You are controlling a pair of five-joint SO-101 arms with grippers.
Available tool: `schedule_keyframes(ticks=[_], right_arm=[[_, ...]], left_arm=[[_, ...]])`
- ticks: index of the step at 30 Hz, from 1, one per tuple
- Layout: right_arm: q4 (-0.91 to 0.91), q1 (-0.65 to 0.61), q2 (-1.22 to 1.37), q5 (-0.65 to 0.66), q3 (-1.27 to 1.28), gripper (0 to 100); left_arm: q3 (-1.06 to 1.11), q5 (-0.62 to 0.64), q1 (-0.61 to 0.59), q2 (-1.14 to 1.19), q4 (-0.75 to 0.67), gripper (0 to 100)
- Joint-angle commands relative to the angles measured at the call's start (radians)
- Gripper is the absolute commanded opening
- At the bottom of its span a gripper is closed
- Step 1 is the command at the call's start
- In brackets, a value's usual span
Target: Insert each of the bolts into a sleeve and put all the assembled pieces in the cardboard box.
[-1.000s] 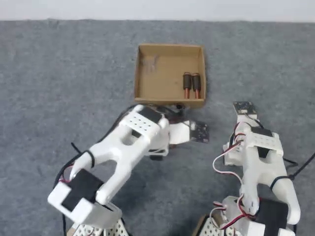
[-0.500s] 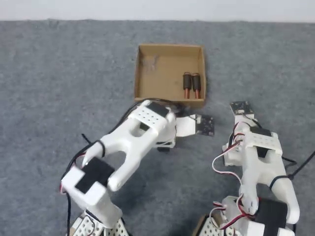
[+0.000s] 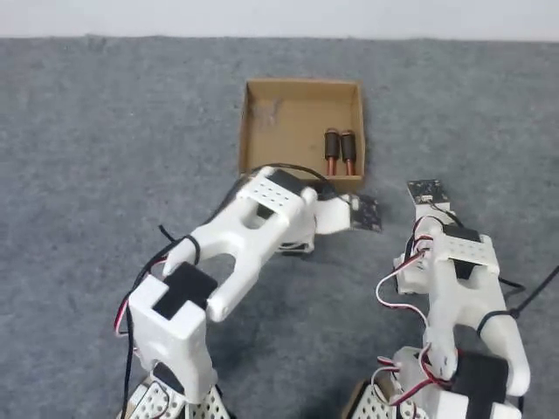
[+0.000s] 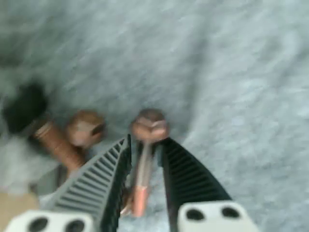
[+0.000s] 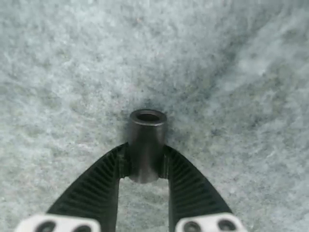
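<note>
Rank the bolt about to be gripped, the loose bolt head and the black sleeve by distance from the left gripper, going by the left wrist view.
1. Bolt about to be gripped: between the left gripper's closing fingers.
2. Loose bolt head: on the carpet beside it.
3. Black sleeve: farther out, same side.

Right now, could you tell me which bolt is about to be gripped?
The bolt between the left gripper's closing fingers; the others lie on the carpet or sit sleeved in the cardboard box.

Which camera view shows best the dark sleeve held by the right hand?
The right wrist view: the sleeve sits clamped between the right hand's fingers, its open end showing. In the high view the right arm hides it; the left wrist view looks at a bolt.
</note>
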Motion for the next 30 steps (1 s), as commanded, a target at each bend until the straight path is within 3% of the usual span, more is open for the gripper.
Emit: schedule_keyframes(ticks=[1,11,21,25,30], right_arm=[[0.004,-0.01,-0.022,0.015,0.002,0.7],[0.002,-0.01,-0.022,0.015,0.002,0.7],[0.001,-0.01,-0.022,0.015,0.0,0.7],[0.001,-0.01,-0.022,0.015,0.0,0.7],[0.001,-0.007,-0.021,0.014,0.0,0.7]], left_arm=[[-0.045,0.012,0.028,-0.012,0.028,5],[-0.05,0.284,0.028,-0.012,0.028,6],[0.002,0.924,0.029,-0.021,0.075,5],[0.045,1.036,-0.02,-0.063,0.078,5],[0.128,1.082,-0.15,-0.213,0.075,5]])
